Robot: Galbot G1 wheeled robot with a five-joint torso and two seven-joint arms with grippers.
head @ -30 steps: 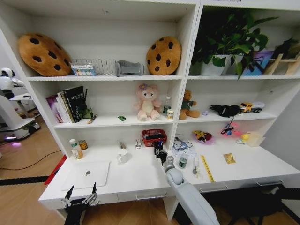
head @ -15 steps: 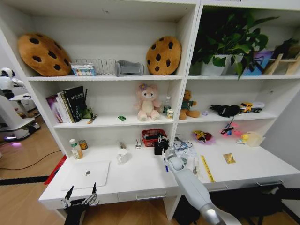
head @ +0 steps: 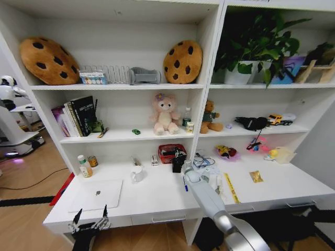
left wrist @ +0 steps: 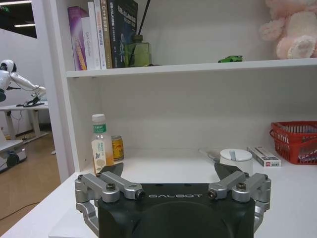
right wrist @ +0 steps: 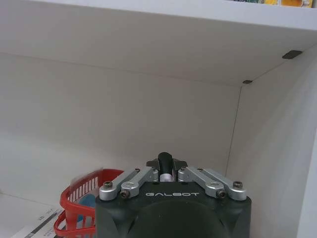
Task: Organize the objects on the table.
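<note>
The table (head: 152, 201) stretches across in front of me, and the job splits by reach. The laptop (head: 97, 194) lies flat towards its left end. My left gripper (head: 90, 217) is parked well up at the front edge just before it, fingers spread wide with nothing between them. Most of the rest of the clutter sits on my right arm's side. My right gripper (head: 178, 162) is out over the middle of the table, up against the red basket (head: 171, 152) at the back. From the right wrist, the basket's rim (right wrist: 81, 203) lies close beside and just ahead of my fingertips. Those fingers are drawn together. A black, rod-like thing with a pale band shows between the tips, but I cannot tell what it is. The white mug (head: 137, 174) stands between the two arms, somewhat nearer the right. The yellow ruler (head: 231, 188) lies outboard of my right forearm, its long axis running front to back. The blue pen (head: 185, 183) lies on the tabletop nearer the front edge than my right gripper, also lengthwise front to back, so I judge the right hand is the nearer one for it.
</note>
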